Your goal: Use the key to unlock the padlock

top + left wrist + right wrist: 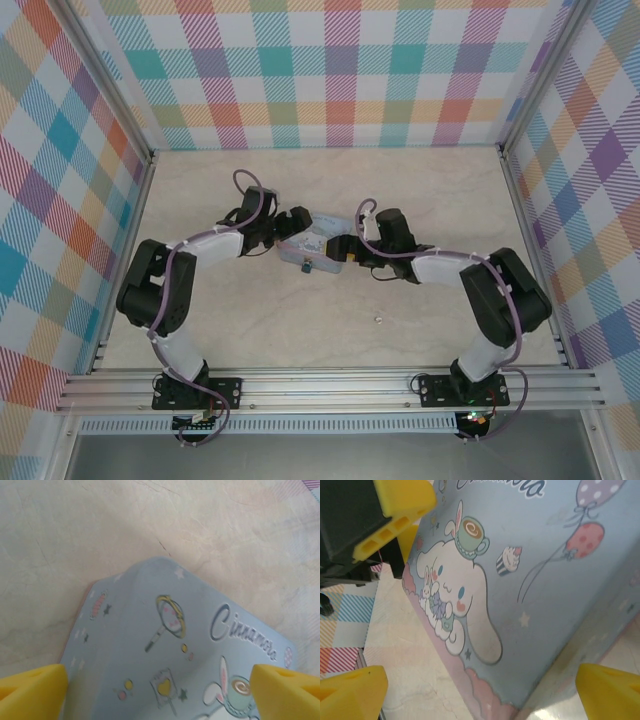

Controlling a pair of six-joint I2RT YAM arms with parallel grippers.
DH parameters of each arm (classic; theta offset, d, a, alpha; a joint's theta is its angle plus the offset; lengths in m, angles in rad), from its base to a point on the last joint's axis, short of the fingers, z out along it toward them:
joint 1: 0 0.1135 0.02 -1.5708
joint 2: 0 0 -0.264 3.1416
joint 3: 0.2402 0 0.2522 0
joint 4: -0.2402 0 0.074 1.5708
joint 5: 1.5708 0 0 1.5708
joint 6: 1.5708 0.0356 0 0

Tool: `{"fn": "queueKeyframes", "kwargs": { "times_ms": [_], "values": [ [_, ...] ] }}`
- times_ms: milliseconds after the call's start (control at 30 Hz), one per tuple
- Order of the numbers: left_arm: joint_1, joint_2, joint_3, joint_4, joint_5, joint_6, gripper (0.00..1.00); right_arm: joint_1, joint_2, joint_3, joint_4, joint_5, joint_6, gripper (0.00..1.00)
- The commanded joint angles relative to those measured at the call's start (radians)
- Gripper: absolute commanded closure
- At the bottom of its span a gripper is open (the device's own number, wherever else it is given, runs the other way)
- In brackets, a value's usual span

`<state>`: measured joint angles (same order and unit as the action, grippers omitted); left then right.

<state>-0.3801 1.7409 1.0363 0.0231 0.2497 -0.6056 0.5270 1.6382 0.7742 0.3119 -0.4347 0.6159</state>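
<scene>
Left gripper (159,692) and right gripper (481,695) are both standing spread wide, grasping nothing, flanking the cartoon tin (318,243). The padlock (305,266) is sitting at the tin's near edge. The key (379,320) is lying apart on the table (300,330).

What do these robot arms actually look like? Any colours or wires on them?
Both the left arm and right arm have chunky black joints joined by white tubes, with a purple cable looping along each. The left pincer and right pincer end in bright yellow blocky fingertips.
</scene>
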Motion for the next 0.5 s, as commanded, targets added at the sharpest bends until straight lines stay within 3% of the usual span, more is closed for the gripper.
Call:
{"fn": "queueKeyframes", "kwargs": {
  "times_ms": [0, 233, 467],
  "values": [
    [0.01, -0.108, -0.009, -0.062, -0.034, 0.062, 0.03, 0.006, -0.118, -0.005, -0.141, 0.08, -0.084, 0.01],
    [0.041, -0.298, -0.073, -0.112, -0.07, 0.121, 0.01, 0.004, -0.311, -0.009, -0.576, 0.213, -0.15, 0.04],
    [0.042, -0.458, -0.207, -0.08, -0.063, 0.096, 0.01, 0.004, -0.426, -0.089, -0.789, 0.242, -0.093, 0.16]
  ]
}}
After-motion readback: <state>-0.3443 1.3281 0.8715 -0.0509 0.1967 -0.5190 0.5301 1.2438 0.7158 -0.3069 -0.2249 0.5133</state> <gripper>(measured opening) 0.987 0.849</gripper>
